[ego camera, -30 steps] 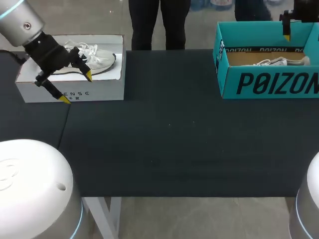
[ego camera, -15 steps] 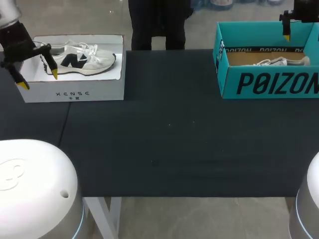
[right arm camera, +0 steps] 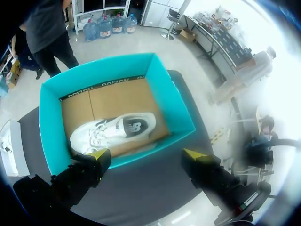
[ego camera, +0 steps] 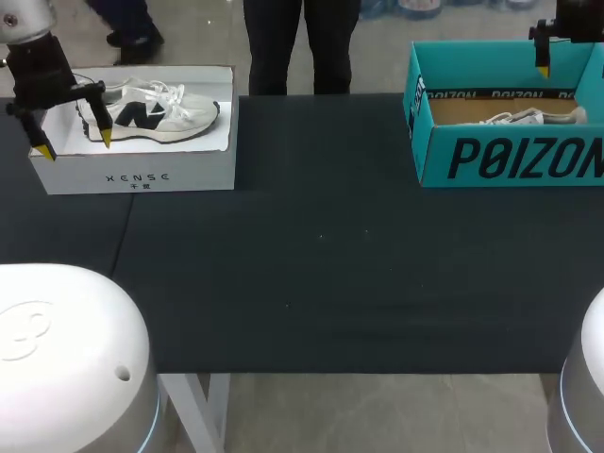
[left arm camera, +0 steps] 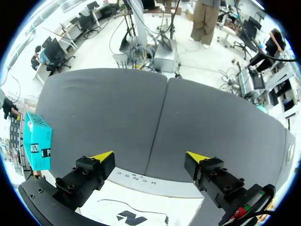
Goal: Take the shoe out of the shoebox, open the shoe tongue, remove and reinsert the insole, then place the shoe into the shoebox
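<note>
Swinging off the front wall of the white shoebox, the left gripper has gone out past the box's left end and come partway back; the right gripper has not shifted.

Now the left gripper hangs over the heel end of that box, fingers spread wide and holding nothing. One yellow tip is above the box's front-left corner, the other above the heel of the black-and-white shoe. That shoe lies on its side inside the box, toe toward the desk's middle. The box sits at the far-left corner of the desk, its back wall along the far edge.

The right gripper is also wide open and empty, above the teal shoebox. A white shoe lies on that box's cardboard floor, ahead of the fingers. The teal box stands at the far right, and its right end runs out of the head view.

Between the two boxes, and from them to the near edge, the dark desk top is bare. A seam crosses it ahead of the left gripper.
</note>
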Action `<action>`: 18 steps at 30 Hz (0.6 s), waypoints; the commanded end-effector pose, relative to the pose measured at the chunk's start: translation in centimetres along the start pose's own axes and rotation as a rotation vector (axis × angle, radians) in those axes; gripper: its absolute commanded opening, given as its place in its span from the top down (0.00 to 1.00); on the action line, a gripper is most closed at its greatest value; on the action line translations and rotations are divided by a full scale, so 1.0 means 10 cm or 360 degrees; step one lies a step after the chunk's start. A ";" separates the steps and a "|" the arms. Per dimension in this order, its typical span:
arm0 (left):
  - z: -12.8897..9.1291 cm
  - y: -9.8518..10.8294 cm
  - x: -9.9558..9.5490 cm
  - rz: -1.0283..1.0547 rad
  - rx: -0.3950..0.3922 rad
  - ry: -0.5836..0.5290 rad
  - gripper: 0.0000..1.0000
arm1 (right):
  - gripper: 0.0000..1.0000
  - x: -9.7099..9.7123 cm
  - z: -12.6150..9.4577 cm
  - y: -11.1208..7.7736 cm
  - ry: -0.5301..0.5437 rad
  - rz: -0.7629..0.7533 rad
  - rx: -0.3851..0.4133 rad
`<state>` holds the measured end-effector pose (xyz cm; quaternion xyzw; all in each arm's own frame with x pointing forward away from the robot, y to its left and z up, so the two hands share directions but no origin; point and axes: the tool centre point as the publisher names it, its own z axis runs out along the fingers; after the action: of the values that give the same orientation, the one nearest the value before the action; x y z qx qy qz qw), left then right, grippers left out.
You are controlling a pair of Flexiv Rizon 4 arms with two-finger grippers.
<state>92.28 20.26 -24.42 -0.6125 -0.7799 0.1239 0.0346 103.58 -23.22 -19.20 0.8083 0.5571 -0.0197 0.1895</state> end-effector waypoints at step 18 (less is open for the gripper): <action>-0.31 1.03 0.27 0.0246 -0.0403 0.0248 0.00 | 0.00 0.00 0.00 -0.01 0.0000 0.0001 -0.0003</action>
<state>99.88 24.35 -23.34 -0.6745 -0.7373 -0.0364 0.0079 103.58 -23.22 -19.20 0.8083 0.5570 -0.0197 0.1895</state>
